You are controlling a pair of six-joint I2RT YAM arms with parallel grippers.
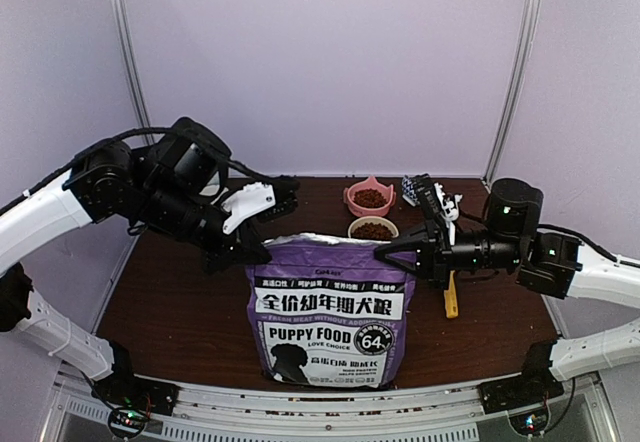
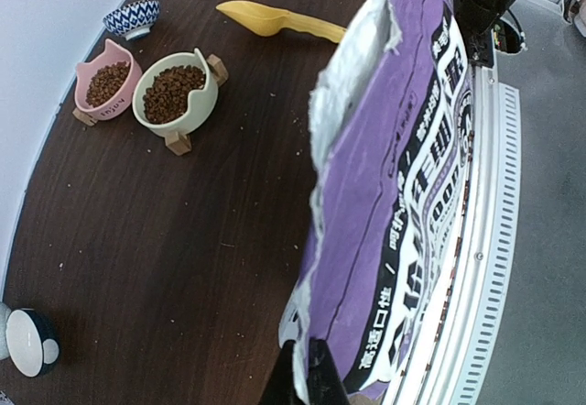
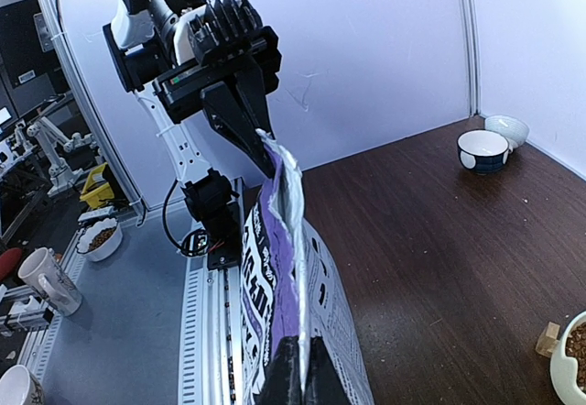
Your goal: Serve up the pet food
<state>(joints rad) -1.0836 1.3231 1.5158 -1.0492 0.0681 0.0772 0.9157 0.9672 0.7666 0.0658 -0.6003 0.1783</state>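
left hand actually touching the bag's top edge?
Touching. Right wrist view shows the left hand clamped on the top corner of the purple bag; left wrist view shows its fingers either side of that edge.

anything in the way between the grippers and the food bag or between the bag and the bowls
Nothing visible. The left gripper and right gripper each pinch a top corner of the purple bag. No object lies between it and the cream bowl or pink bowl; the yellow scoop sits aside.

Top view faces the purple plastic food bag (image 1: 330, 307) from above; both wrist views, close at its opposite top corners, share it.
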